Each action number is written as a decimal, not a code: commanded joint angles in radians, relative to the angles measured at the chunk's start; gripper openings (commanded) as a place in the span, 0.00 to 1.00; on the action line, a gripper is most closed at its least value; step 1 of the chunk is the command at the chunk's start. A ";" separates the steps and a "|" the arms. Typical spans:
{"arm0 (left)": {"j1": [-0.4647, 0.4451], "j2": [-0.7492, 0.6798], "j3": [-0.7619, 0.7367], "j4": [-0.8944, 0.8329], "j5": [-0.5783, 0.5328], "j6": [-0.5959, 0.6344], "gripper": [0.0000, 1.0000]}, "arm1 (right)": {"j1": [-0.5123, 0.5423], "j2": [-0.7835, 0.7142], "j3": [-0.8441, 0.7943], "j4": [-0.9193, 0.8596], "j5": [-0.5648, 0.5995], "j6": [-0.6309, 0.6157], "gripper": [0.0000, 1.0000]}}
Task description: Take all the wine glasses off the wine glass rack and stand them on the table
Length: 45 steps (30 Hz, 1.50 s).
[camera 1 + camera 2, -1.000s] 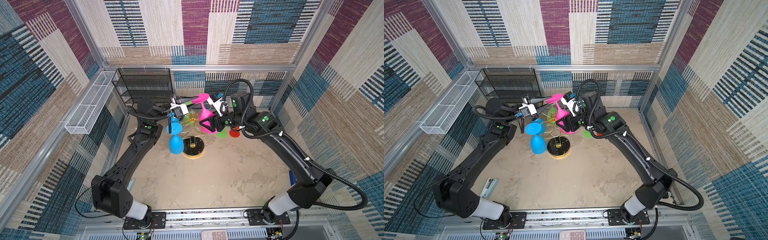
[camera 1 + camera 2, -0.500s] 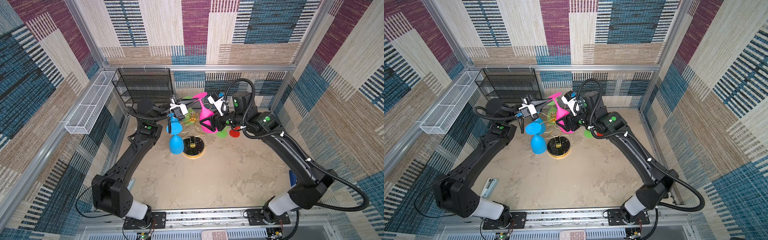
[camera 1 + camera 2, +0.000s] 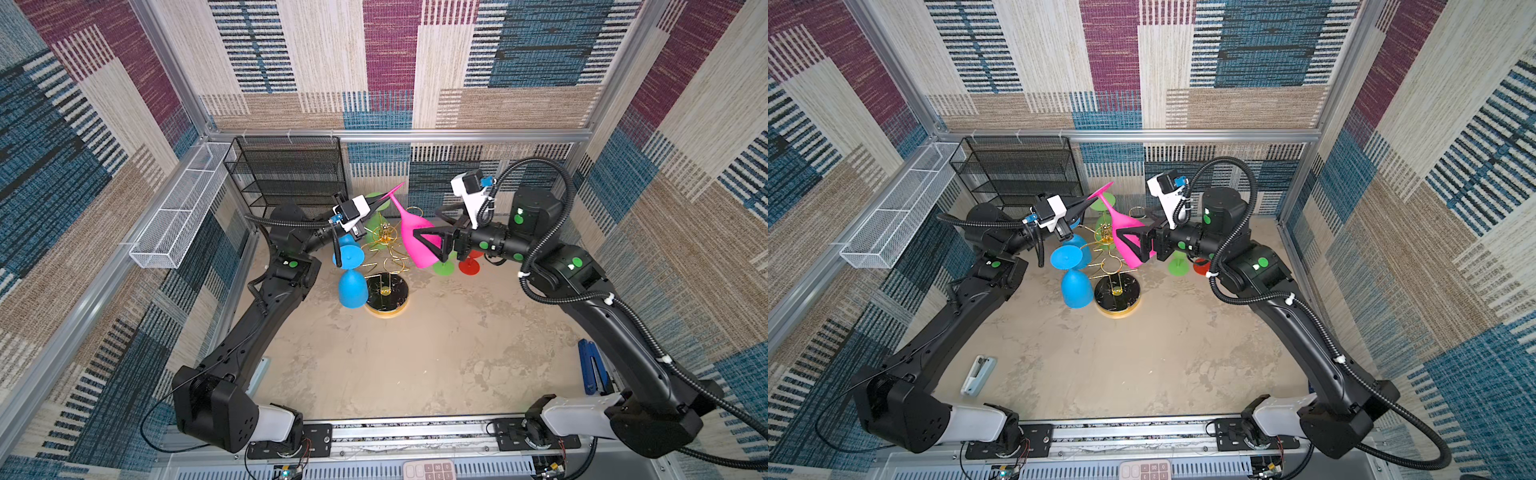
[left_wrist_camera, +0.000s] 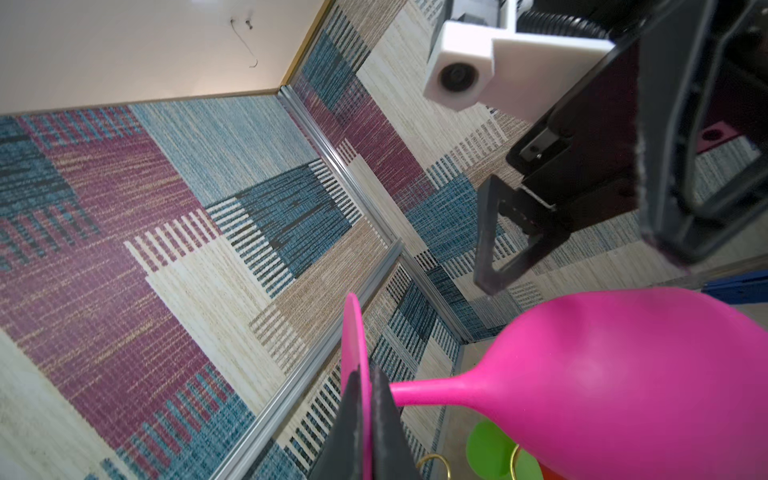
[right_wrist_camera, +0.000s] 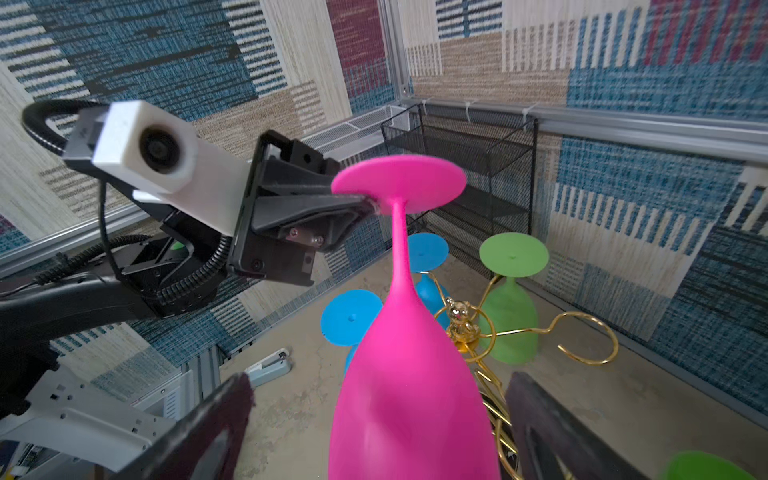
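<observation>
Right wrist view: the pink wine glass [image 5: 411, 374] is cut off at its rim by the frame edge, and the stem of the wine glass rack [image 5: 590, 332] is largely hidden behind the bowl. The glass is held tilted, bowl down, over the rack by the left tool [image 5: 370, 203], clamped tight on its foot. Since a second ago the right tool [image 3: 426, 224] has been spread wide, leaving gaps either side of the bowl, and the foot has been tipped steeper.

The pink wine glass [image 5: 411, 374] looked like smooth, matt plastic. The wine glass rack [image 3: 392, 297] was shiny gold wire on a glossy black marbled base. The mesh shelf [image 3: 291, 174] was matt black metal; the worktop [image 3: 415, 365] looked rough, mottled.
</observation>
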 commanded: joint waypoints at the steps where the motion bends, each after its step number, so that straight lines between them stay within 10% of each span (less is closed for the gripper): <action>1: 0.002 -0.035 -0.002 -0.114 -0.157 -0.209 0.00 | -0.059 -0.049 -0.019 0.112 -0.025 0.062 0.93; 12: 0.002 -0.098 -0.035 -0.180 -0.298 -0.572 0.00 | -0.129 -0.141 -0.177 0.170 -0.032 0.135 0.75; 30: 0.002 -0.093 -0.025 -0.221 -0.274 -0.631 0.00 | -0.129 -0.047 -0.220 0.331 -0.121 0.209 0.52; 45: 0.004 -0.064 -0.027 -0.217 -0.288 -0.644 0.07 | -0.126 0.012 -0.204 0.347 -0.143 0.241 0.00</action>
